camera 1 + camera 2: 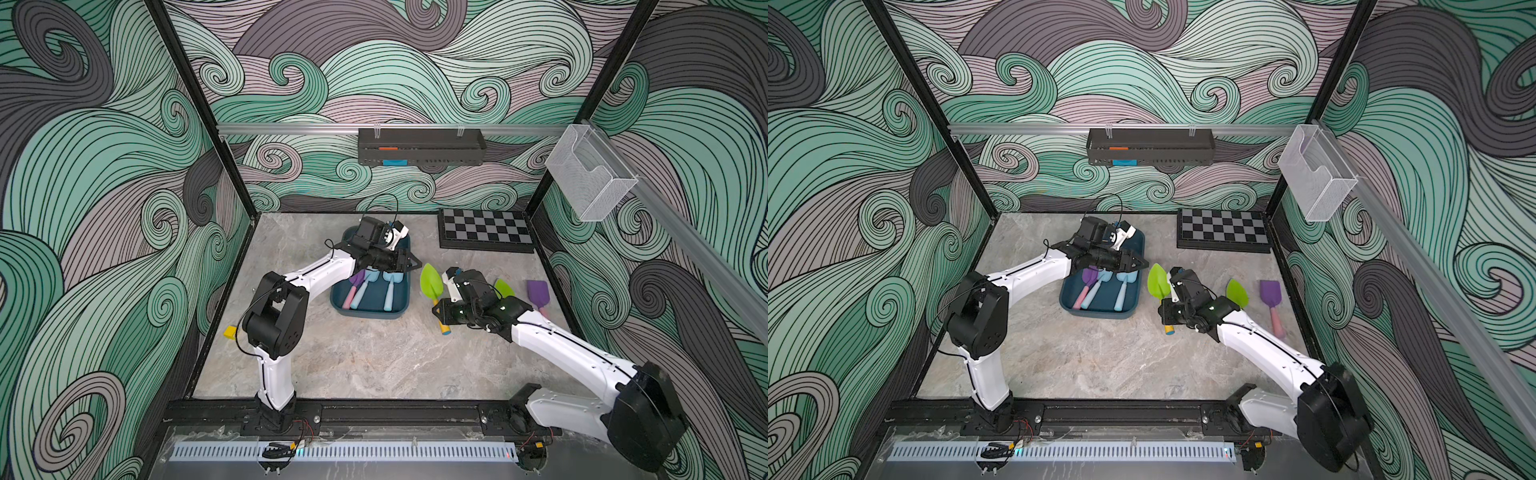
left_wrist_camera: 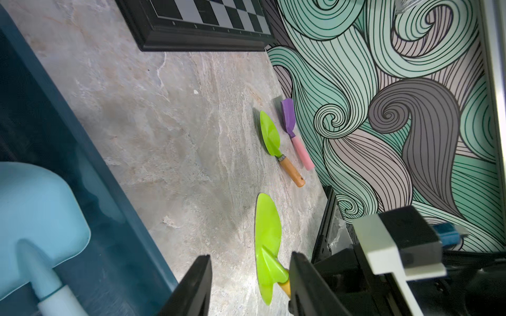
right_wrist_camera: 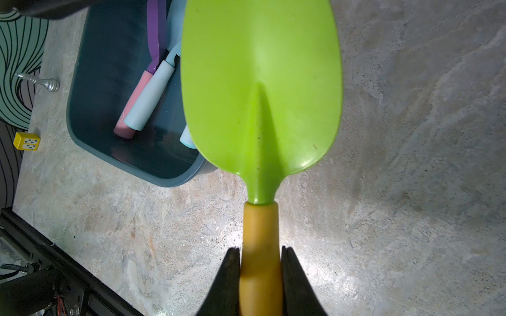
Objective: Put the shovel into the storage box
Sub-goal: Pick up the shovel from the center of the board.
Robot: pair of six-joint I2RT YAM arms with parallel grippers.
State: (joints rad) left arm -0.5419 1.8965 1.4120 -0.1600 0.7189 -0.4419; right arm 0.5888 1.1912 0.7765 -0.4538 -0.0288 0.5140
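The dark teal storage box (image 1: 365,314) (image 1: 1096,314) sits mid-table and holds a purple shovel and two light blue ones (image 1: 390,286). Just right of the box, my right gripper (image 1: 440,313) (image 3: 260,254) is shut on the yellow handle of a green shovel (image 1: 429,281) (image 1: 1158,280) (image 3: 260,90), whose blade points toward the back wall. My left gripper (image 1: 415,265) (image 2: 250,257) hovers over the box's far right side, open, with nothing between its fingers. Another green shovel (image 1: 504,286) (image 2: 269,134) and a purple shovel (image 1: 538,293) (image 2: 287,116) lie at the right.
A chessboard (image 1: 486,228) lies at the back right. A black perforated tray (image 1: 419,145) hangs on the back rail and a white wire basket (image 1: 590,174) on the right rail. A yellow block (image 1: 230,332) and a silver chess piece (image 3: 41,82) lie at the left edge.
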